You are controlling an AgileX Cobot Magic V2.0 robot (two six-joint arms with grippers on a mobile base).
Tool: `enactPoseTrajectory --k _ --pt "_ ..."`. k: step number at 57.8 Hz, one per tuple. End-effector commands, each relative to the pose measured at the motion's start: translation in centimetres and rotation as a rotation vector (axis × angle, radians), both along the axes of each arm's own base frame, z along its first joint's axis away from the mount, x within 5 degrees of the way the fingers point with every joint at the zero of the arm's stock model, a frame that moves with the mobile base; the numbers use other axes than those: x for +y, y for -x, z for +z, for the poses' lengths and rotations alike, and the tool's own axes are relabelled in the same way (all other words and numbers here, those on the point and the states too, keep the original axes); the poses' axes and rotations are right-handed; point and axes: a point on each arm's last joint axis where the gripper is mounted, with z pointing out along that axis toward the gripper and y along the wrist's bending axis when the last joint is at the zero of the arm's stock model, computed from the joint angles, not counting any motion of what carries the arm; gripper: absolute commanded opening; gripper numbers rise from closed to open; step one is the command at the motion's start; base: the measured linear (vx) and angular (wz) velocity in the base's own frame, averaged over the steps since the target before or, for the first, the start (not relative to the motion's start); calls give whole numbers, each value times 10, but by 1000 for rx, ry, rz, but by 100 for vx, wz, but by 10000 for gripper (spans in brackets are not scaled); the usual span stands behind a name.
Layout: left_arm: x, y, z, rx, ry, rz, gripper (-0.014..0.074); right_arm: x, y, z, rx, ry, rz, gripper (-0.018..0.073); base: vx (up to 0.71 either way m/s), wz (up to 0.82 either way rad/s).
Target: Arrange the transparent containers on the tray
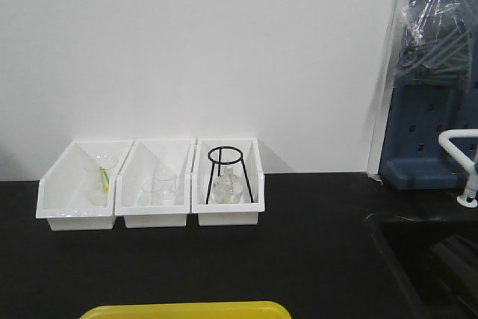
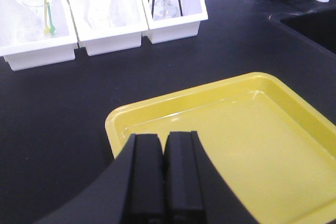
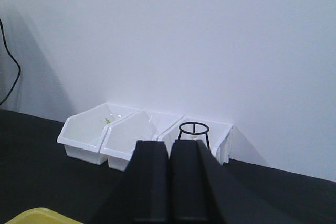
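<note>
- From my left wrist camera, the left hand (image 2: 164,182) had its two black fingers pressed together with nothing between them.
- It hung over the near left corner of the yellow tray (image 2: 294,182), which lay flat on the black worktop (image 2: 63,129) and looked bare inside.
- The right hand (image 3: 169,192) was likewise closed, fingers side by side, gripping nothing; only a sliver of the tray showed at the lower left of its view.
- Three white bins (image 1: 153,218) stood in a row against the white wall (image 1: 194,50), well beyond the tray and both hands.
- I saw clear glassware in each bin: the left one also held a green and a yellow stick (image 2: 48,17), and the right one a black wire stand (image 1: 226,173) around a glass flask (image 1: 226,188).
- I could not pick out any slim tubes among that glass; it was too faint to tell.
- At the far right were a white pipe (image 1: 463,162) and a blue panel (image 1: 429,132).
</note>
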Motion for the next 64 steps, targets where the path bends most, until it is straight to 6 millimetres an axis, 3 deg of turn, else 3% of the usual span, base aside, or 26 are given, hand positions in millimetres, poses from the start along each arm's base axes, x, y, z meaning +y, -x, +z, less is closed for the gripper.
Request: enactPoseTrajectory --k 1,39,64 --pt "1 -2 16 -97 40 17 -7 -3 0 18 -108 -49 -32 -13 0 0" --pt "1 -2 15 -96 37 17 -7 -3 0 18 -107 -49 -31 -13 0 0" --pt "12 -6 16 -162 -191 87 -7 -3 0 17 -101 -45 -29 -11 0 0"
